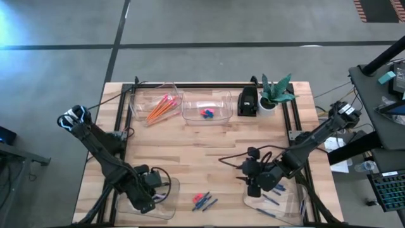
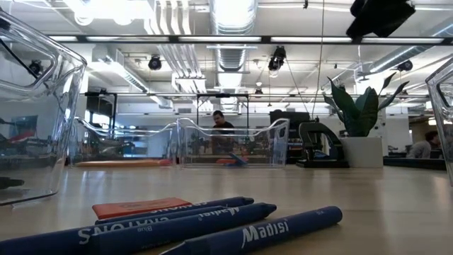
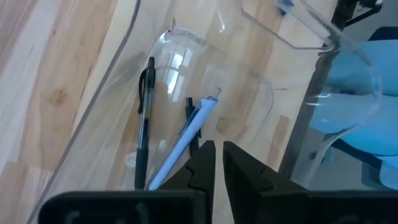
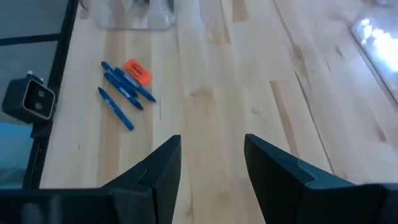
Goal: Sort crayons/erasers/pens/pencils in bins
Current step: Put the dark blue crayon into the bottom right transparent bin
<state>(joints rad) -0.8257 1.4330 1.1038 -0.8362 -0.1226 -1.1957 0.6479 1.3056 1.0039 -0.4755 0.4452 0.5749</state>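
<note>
Several blue crayons (image 1: 205, 203) and a red eraser (image 4: 137, 71) lie loose on the wood near the table's front edge, close up as crayons (image 2: 212, 221) in the low view. My left gripper (image 3: 219, 155) is shut and hangs tilted down over the near-left bin (image 1: 172, 189), where a black pen (image 3: 144, 118) and a pale blue pen (image 3: 189, 130) lie on the floor. My right gripper (image 4: 212, 155) stands open above bare wood beside the near-right bin (image 1: 290, 206), which holds blue crayons. Orange pencils (image 1: 161, 107) lie in a far bin, and erasers (image 1: 206, 114) in the bin beside it.
A small black box (image 1: 248, 101) and a potted plant (image 1: 276, 95) stand at the far right. A small black camera (image 4: 28, 99) sits at the table's front edge near the loose crayons. Bare wood stretches across the table's middle.
</note>
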